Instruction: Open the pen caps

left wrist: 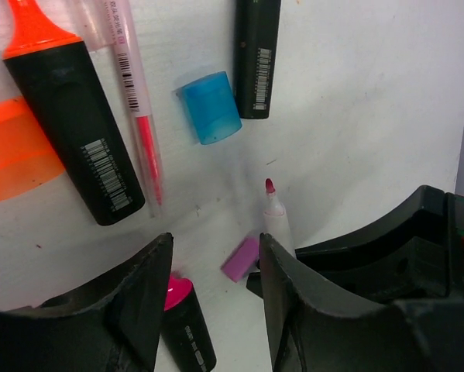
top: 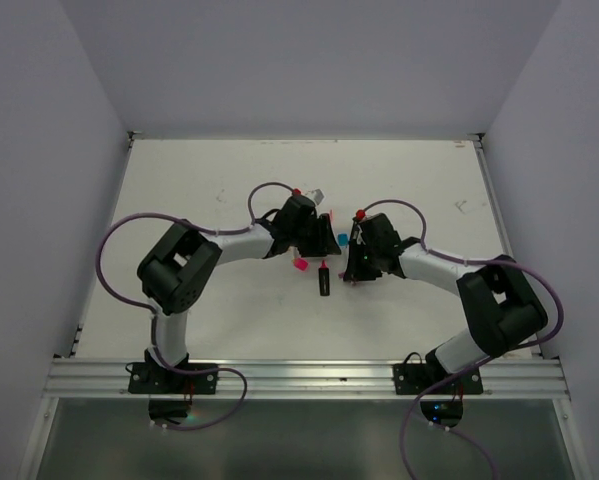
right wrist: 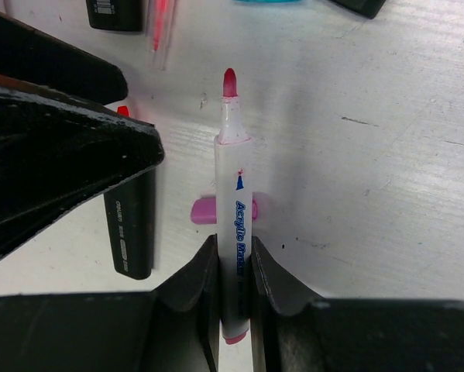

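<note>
Pink cap (right wrist: 203, 210) off, white pen (right wrist: 235, 213) gripped

Overhead camera looks down; close wrist cameras share white pen (right wrist: 235, 225), purple cap (left wrist: 241, 260).

On the table (top: 179, 180) the left gripper (left wrist: 214, 256) stands just left of the right gripper (right wrist: 233, 244). A marker (right wrist: 233, 178) sits between the right gripper's fingers with its tip pointing far, and a loose cap (left wrist: 241, 260) lies on the table under it. A highlighter (left wrist: 189, 329) lies just left of the marker, beneath the left gripper. Farther off lies a second loose cap (left wrist: 210, 107), with a second highlighter (left wrist: 256, 54) just right of it. Left of that cap come a thin pen (left wrist: 139, 116), then a third highlighter (left wrist: 69, 132), then a third loose cap (left wrist: 15, 151) against its left side
</note>
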### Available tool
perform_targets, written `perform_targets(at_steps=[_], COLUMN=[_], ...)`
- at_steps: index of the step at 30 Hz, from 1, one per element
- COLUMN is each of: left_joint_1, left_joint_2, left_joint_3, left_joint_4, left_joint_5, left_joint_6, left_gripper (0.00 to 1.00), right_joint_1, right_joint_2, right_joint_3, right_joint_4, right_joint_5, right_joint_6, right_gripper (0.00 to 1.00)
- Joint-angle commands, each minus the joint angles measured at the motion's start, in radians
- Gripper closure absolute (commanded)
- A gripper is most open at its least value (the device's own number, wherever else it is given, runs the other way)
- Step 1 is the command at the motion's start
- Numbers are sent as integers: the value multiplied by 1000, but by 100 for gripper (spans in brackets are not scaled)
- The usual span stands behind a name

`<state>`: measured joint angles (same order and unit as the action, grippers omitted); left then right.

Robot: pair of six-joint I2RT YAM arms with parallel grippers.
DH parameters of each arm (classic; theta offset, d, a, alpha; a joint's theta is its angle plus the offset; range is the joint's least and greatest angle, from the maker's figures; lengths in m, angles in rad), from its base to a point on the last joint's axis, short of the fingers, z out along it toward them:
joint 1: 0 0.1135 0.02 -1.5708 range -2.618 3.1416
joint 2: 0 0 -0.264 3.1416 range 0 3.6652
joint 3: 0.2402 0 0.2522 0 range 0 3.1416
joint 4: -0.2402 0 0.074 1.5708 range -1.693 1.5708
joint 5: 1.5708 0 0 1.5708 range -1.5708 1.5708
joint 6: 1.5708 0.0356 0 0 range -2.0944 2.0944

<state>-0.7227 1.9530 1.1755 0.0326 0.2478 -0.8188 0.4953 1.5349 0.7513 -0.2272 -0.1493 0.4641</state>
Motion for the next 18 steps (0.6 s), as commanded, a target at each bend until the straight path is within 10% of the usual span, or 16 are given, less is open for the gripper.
perform_targets(at_steps=[1,5,18], left_joint_1=[-3,0,115], left_joint_2=[-92,-163,-495], left_joint_3=[41,56,-60], left_joint_4=[-31,-103,-260], left_joint_5=[-60,-105,-285], left_joint_6=[17,41,124], left_gripper=[48,38,18], right_joint_1=[-6,-4,-8], right_joint_2=[7,11,-61], right_joint_3=[31,23,2], right_joint_4=[-17,-23,-40], right_joint_5=[-1,10,27], right_joint_6=[4,7,4], right_gripper=[87,68,51])
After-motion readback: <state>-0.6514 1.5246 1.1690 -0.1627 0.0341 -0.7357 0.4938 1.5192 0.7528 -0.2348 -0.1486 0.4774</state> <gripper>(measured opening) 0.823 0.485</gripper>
